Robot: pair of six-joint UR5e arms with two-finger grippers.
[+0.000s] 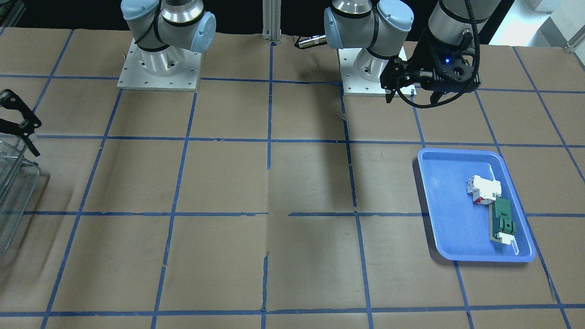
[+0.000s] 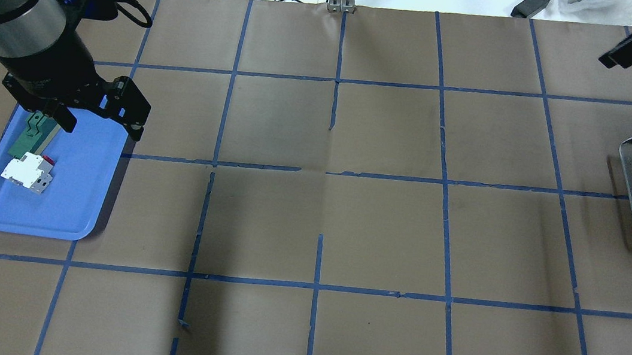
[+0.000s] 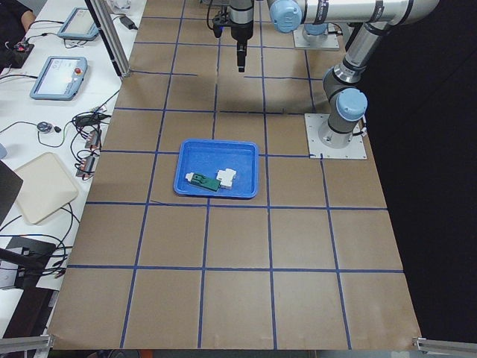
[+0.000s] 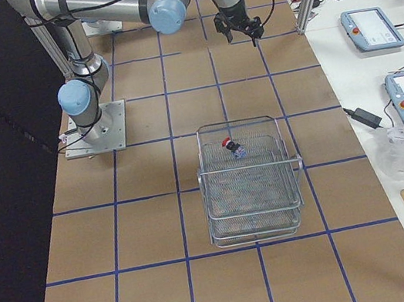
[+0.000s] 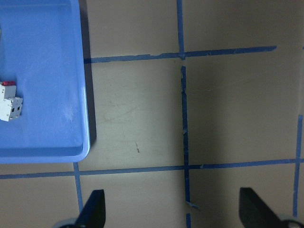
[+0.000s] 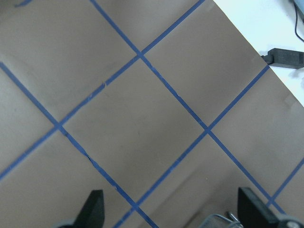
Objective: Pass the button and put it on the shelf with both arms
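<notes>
Button (image 4: pixel 231 148) is being held by shelf (image 4: pixel 256 213); left hand (image 5: pixel 175 211), right hand (image 6: pixel 173 211) are being shown released, empty. Task judged done.

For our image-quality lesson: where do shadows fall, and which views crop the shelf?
Exterior front-facing: a broad shadow runs down the table; the shelf is cropped at the left edge. Overhead exterior: shelf cropped at right. Left wrist: the blue tray casts a dark edge shadow.

Blue tray (image 1: pixel 448 219) with white breaker (image 1: pixel 483 188), seemingly touching green part (image 1: pixel 502 222)
</notes>
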